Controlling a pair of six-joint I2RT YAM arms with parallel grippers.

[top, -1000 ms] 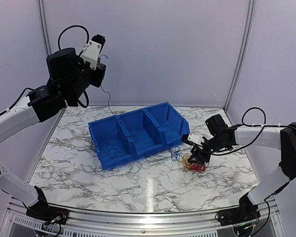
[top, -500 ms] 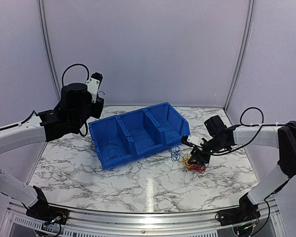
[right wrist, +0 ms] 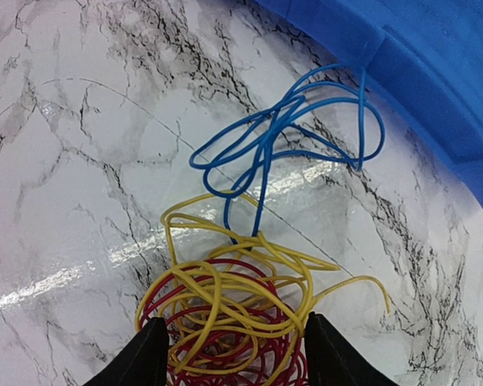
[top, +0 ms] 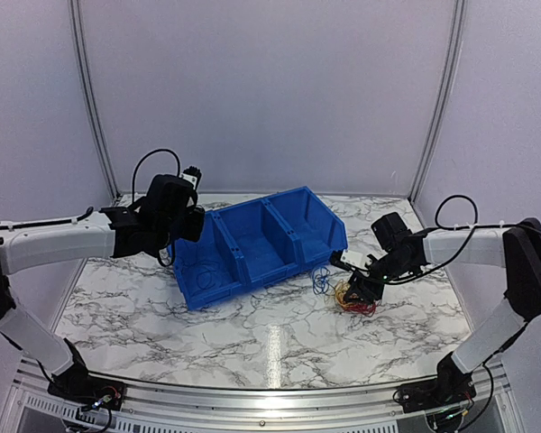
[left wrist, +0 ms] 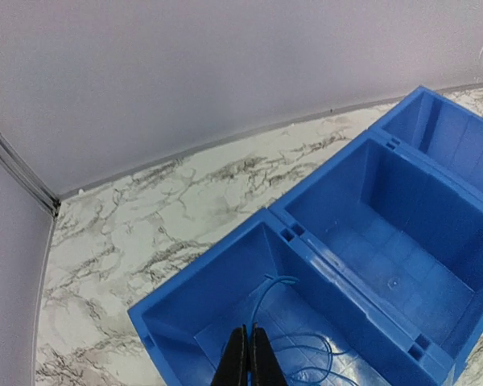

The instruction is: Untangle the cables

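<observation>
The left claw (left wrist: 244, 355) is pinched closed on a thin blue wire (left wrist: 260, 293). The wire rises from the tips toward 12 o'clock and curls over toward 1 o'clock. More of it lies in loose loops on the compartment floor at about 2 o'clock from the claw. This claw hangs over the end compartment of a blue bin (left wrist: 197, 260). The bin's other two compartments run off toward 2 o'clock.

The right claw (right wrist: 235, 330) is open, its two fingers spread wide and low over the marble surface (right wrist: 64, 161). A tangle sits right between them: red wires (right wrist: 195, 342) in a round coil, with yellow wires (right wrist: 225, 281) wound over and through the coil. One yellow loop reaches toward 12 o'clock, and a loose yellow end pokes out at 3 o'clock. Farther out, at 12 to 1 o'clock, blue loops (right wrist: 266, 133) lie flat on the surface. Their tail runs down into the yellow wires. The bin wall fills the 2 o'clock corner of the right wrist view, just beside the blue loops.

In the overhead view the tangle lies on the surface near the bin's right end, at about 5 o'clock from it. The left claw is at the bin's opposite end.
</observation>
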